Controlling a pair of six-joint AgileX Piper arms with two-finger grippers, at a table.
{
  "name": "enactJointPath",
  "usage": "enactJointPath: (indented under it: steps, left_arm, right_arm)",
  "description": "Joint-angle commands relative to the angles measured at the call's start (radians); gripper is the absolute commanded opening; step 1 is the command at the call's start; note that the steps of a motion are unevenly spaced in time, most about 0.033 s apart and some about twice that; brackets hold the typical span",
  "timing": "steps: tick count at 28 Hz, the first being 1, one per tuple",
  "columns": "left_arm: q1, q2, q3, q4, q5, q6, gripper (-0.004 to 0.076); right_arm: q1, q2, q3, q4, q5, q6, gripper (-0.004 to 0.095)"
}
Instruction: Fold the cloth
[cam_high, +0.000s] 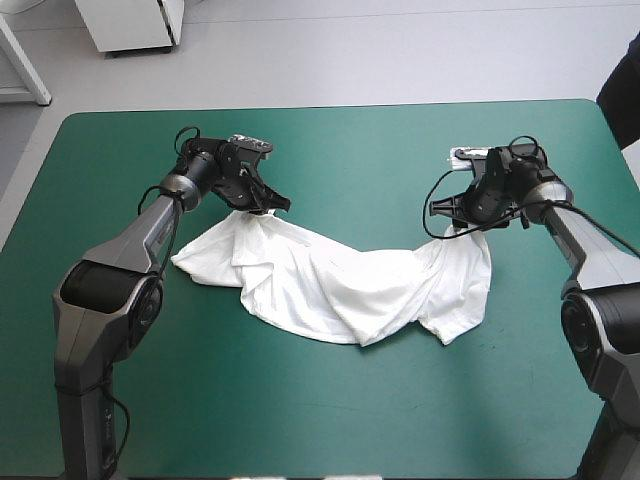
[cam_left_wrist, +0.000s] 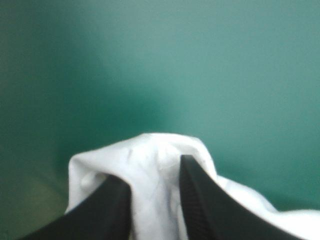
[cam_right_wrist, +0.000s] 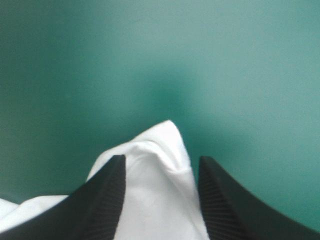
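At the T-shirt (cam_high: 340, 285): left end effector (cam_high: 262, 208) and right end effector (cam_high: 465, 228) each opening around an end, middle sagging onto the counter (cam_high: 350, 140).

The T-shirt (cam_high: 340, 285) is recorded as plain white throughout. The table cover (cam_high: 330, 400) is noted as uniform teal-green. The fingers (cam_right_wrist: 220, 200) are observed black, finely ribbed.

Robotics lab: 2 robot arms (cam_high: 150, 240) at teal-green table (cam_high: 340, 140), white cabinet (cam_high: 130, 25) behind.
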Motion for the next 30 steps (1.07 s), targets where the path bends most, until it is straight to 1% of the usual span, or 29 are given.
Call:
enactJointPath:
  steps: [1, 2, 3, 5, 7, 11, 13, 19, 21, 26, 30]
  left_arm:
    - [0.001, -0.063, -0.063, -0.014, 0.036, -0.008, 0.04]
    - [0.001, -0.063, -0.079, -0.014, 0.064, -0.008, 0.0432]
    - [0.001, -0.063, -0.094, -0.012, 0.088, -0.008, 0.0446]
    - [0.001, -0.063, -0.125, -0.001, 0.137, -0.008, 0.0444]
    - [0.001, -0.063, -0.155, 0.013, 0.187, -0.008, 0.0442]
    - [0.001, -0.084, -0.188, 0.025, 0.296, -0.008, 0.0443]
    - [0.001, -0.102, -0.184, 0.038, 0.342, -0.008, 0.0442]
    - [0.002, -0.216, -0.122, 0.13, 0.34, -0.049, 0.0442]
    - [0.013, -0.28, -0.053, 0.17, 0.34, -0.081, 0.0442]
    - [0.098, -0.374, 0.148, 0.128, 0.34, -0.087, 0.0442]
    - [0.152, -0.424, 0.302, 0.134, 0.329, -0.089, 0.0442]
  right_arm:
    - [-0.01, -0.055, -0.078, 0.007, 0.029, -0.009, 0.0582]
    - [-0.01, -0.058, -0.092, 0.0, 0.041, -0.009, 0.0564]
    - [-0.01, -0.063, -0.103, 0.0, 0.05, -0.009, 0.0547]
    - [-0.01, -0.075, -0.11, 0.0, 0.071, -0.011, 0.0506]
    - [-0.01, -0.094, -0.112, 0.0, 0.094, -0.011, 0.0485]
    - [-0.01, -0.128, -0.113, 0.0, 0.144, -0.011, 0.0484]
    - [-0.01, -0.149, -0.113, 0.0, 0.151, -0.011, 0.0484]
    - [-0.011, -0.199, -0.113, -0.031, 0.164, -0.011, 0.0484]
    - [-0.011, -0.214, -0.113, -0.038, 0.165, -0.011, 0.0484]
    - [-0.011, -0.228, -0.113, -0.038, 0.168, -0.008, 0.0484]
    - [-0.011, -0.232, -0.113, -0.034, 0.166, -0.008, 0.0454]
